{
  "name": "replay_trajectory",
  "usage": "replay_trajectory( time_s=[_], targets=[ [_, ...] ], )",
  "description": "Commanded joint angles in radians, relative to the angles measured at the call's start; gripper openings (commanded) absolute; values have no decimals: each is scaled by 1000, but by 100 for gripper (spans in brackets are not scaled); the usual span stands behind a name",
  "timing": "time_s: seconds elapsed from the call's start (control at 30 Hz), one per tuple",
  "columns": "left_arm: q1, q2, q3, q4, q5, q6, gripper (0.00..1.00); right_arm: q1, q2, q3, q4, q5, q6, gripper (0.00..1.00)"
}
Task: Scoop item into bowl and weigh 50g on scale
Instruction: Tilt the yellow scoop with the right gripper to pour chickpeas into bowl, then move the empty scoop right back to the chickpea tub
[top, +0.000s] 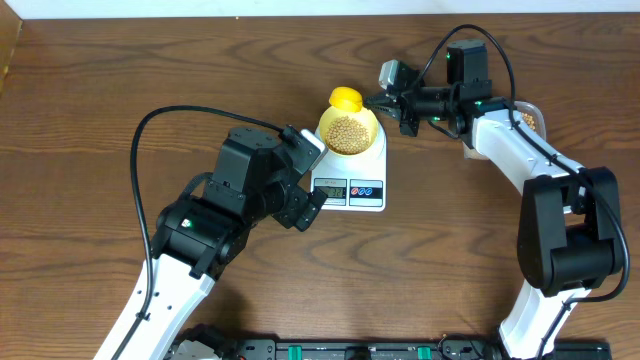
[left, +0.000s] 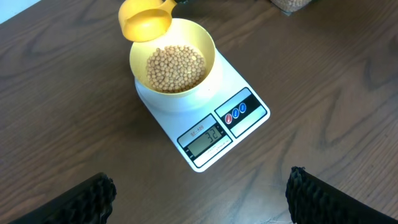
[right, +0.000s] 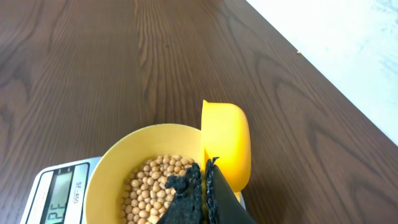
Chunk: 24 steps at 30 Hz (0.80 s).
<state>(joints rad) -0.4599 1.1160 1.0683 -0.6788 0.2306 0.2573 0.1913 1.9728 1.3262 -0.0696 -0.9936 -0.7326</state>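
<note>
Overhead, progress: the bowl (top: 323, 130) stands on the scale (top: 372, 170) with a good layer of beans (top: 348, 133) in it. I judge the weighing well underway but not finished.
Overhead, scoop: my right pincer (top: 382, 101) holds the yellow scoop (top: 346, 98) at the bowl's far rim. The tub (top: 530, 118) of spare beans lies mostly behind that arm.
Left wrist, reading: the grey display (left: 206, 138) seems to show 32, though the digits are small. That is short of fifty, so more beans are needed.
Left wrist, pincer: my left pincer (left: 200, 186) is spread wide and empty, above the desk (left: 62, 112) in front of the scale.
Left wrist, materials: the scale is smooth white plastic with rounded corners. The bowl is round, glossy and pale yellow. The beans are matte, tan and pea-round. The desk is dark wood grain.
Right wrist, grip: the ridged black fingers (right: 186, 202) are pressed together, pinching the scoop's handle. The scoop's cup is tipped on edge just over the bowl's rim.
</note>
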Motion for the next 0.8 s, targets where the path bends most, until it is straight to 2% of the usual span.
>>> replay_trajectory(
  time_s=[0.0,0.47,0.6,0.77],
  targets=[
    [5,-11,4,2,-3,-16,90,6,8,-3,-2,-7,-40,1],
    [5,-11,4,2,-3,-16,90,7,8,-3,-1,-15,-38,1],
    [5,-11,4,2,-3,-16,90,6,8,-2,10,-72,37,1],
    [5,-11,4,2,-3,-16,90,2,8,-2,64,-202,229,1]
  ],
)
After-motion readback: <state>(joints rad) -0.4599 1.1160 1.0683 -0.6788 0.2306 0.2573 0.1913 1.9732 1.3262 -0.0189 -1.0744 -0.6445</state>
